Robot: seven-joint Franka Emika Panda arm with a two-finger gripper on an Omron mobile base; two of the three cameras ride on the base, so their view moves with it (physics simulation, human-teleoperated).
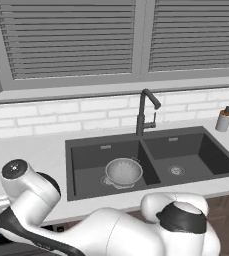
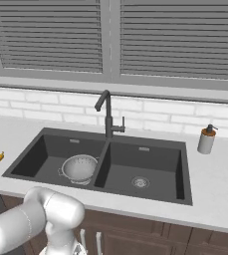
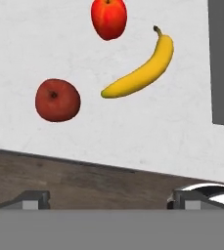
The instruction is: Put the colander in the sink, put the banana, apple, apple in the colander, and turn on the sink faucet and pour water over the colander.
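Sink (image 3: pixel 223 63) cut off beside banana (image 3: pixel 142 71)

Colander (image 1: pixel 124 171): you see shiny silver-white.
Sink (image 1: pixel 86 146): you see dark charcoal, with a silver drain (image 1: pixel 176 170).
Faucet (image 1: pixel 145 112): you see black-grey.
Banana (image 3: pixel 142 71): you see yellow with dark tips.
Apples: you see one bright red (image 3: pixel 108 18), one darker brownish red (image 3: pixel 57 100).
Counter (image 3: pixel 133 127): you see white, faintly mottled.
Pump bottle (image 2: pixel 206 139): you see grey-white.
Tiles (image 2: pixel 46 104): you see white brick pattern.
Blinds (image 2: pixel 175 40): you see grey slats.
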